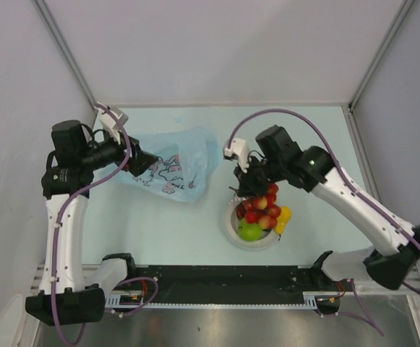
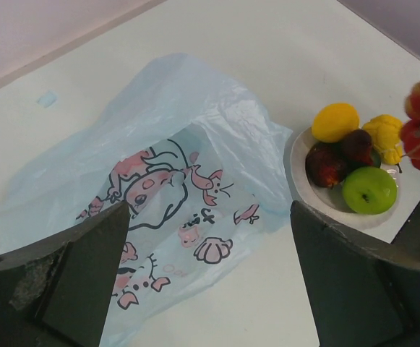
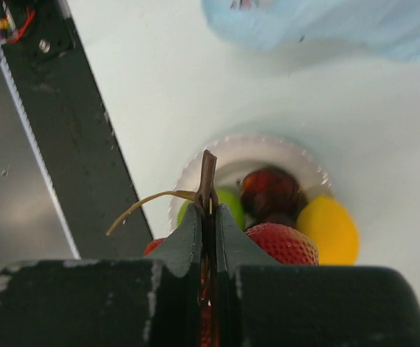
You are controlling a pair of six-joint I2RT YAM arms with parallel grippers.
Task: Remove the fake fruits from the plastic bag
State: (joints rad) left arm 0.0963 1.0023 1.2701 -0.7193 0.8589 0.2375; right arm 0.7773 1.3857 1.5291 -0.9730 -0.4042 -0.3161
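The light-blue plastic bag [image 1: 175, 168] lies crumpled and flat on the table; it also shows in the left wrist view [image 2: 173, 166]. My left gripper [image 1: 142, 162] is open and empty over the bag's left part, its fingers [image 2: 87, 278] wide apart. My right gripper [image 1: 251, 185] is shut on the brown stem [image 3: 209, 177] of the red grapes [image 1: 263, 205], which hang over the white plate [image 1: 233, 233]. In the plate lie a green apple [image 2: 369, 189], a lemon [image 2: 335, 121], a yellow bell pepper [image 2: 384, 134] and a dark maroon fruit [image 2: 327, 165]. I cannot make out the avocado.
The plate stands at the table's near middle, right of the bag. A black rail [image 1: 224, 278] runs along the near edge, also in the right wrist view [image 3: 72, 137]. White walls enclose the table at the back and sides.
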